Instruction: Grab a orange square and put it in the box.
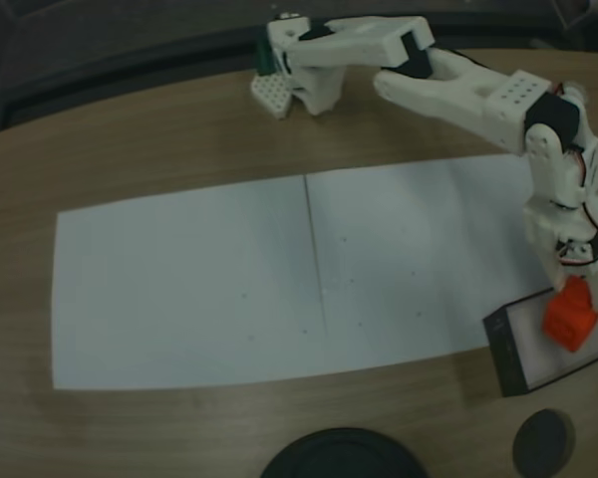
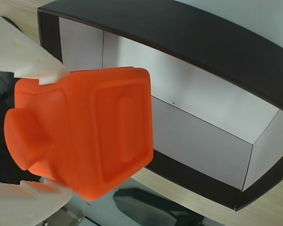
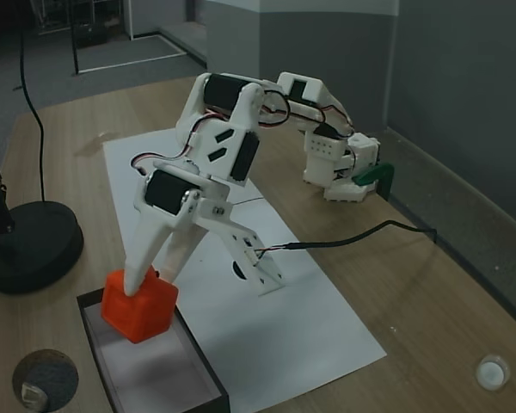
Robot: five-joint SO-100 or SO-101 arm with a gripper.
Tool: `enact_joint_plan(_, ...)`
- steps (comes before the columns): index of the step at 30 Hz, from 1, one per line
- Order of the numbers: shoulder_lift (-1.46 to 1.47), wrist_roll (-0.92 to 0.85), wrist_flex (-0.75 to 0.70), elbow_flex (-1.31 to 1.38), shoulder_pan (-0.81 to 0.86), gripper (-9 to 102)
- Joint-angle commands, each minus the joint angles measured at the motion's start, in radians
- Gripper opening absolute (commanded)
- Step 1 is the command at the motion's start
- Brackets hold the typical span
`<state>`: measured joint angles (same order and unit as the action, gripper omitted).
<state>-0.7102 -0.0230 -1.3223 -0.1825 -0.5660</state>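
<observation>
Orange-red plastic cube (image 3: 138, 307) with a raised bump sits pinched between the white gripper's (image 3: 144, 277) fingers, held above the shallow black-walled tray's (image 3: 208, 373) eleven-o'clock corner in a fixed view.

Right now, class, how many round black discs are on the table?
2. In a fixed view, a large disc sits at the bottom edge, and a small disc lies right of it, just below the box. Others could lie outside the frame.
</observation>
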Motion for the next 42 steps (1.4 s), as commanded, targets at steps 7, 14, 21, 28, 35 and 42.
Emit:
enact_joint_plan(7, -0.058, 0.058, -0.044, 0.072, 0.018, 35)
enact_joint_plan(14, -0.196, 0.06, -0.222, 0.127, 0.046, 8)
enact_joint_plan(21, -0.549, 0.084, -0.419, 0.106, 0.281, -1)
enact_joint_plan(28, -1.193, 0.086, -0.413, -0.313, 0.525, 0)
enact_joint_plan(35, -1.792, 0.086, -0.4, -0.896, 0.657, 0)
enact_joint_plan(42, -2.329, 0.074, -0.356, -1.355, 0.664, 0)
